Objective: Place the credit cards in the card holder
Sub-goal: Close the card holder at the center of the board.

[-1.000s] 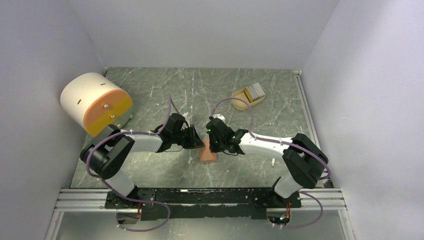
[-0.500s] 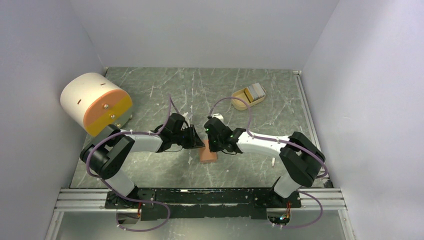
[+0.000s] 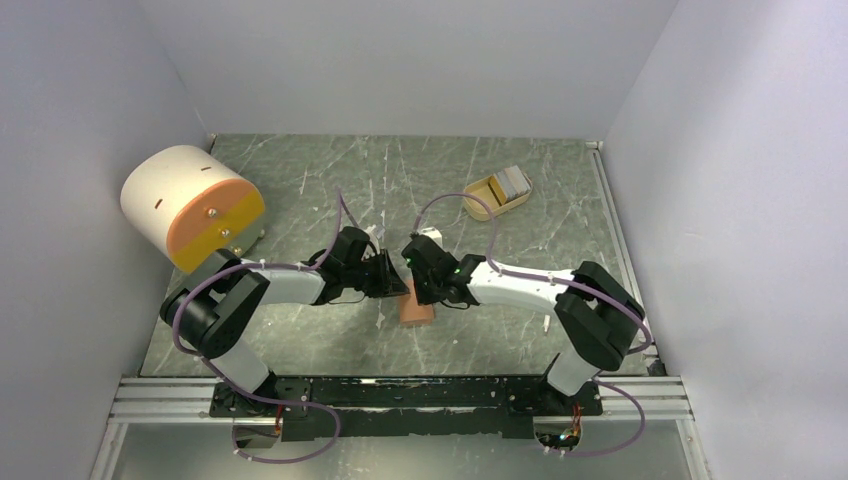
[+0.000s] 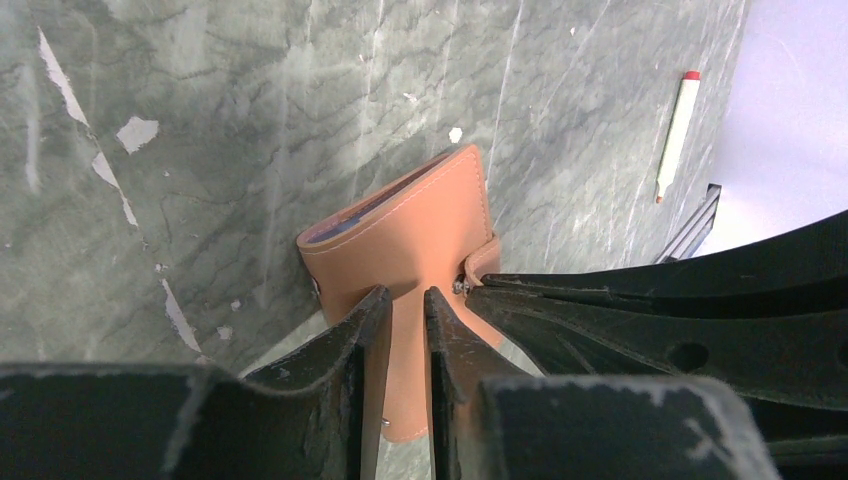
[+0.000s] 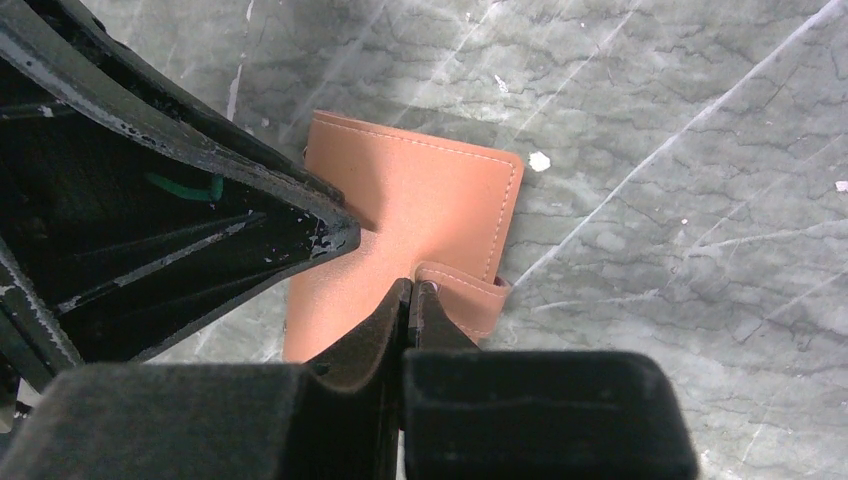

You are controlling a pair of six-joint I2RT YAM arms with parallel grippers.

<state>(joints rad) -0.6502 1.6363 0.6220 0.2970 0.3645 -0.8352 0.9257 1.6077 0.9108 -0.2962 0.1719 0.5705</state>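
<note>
Two arms reach inward from the near edge of the grey-green marbled bench (image 3: pixel 330 170) and meet at its middle over one card holder (image 4: pixel 410 230), a salmon-pink, leather-like folded wallet with pale stitching along its edges and a short snap tab on one side. It stands tilted on the bench, and a thin bluish edge shows inside its fold. The left claw (image 4: pixel 405 305) is clamped on the holder's cover, with the leather passing between its two black fingers. The right claw (image 5: pixel 410 290) has its fingers pressed together, their tips at the root of the snap tab; whether the tab is pinched cannot be told. One white marker with a red cap (image 4: pixel 678 135) lies well apart on the bench, towards the right arm. Farther back on the left stands one large white-and-orange drum (image 3: pixel 185 200). At the far right, one beige oval tray (image 3: pixel 480 205) holds the credit cards (image 3: pixel 513 181), pale and stacked; their number cannot be counted.
</note>
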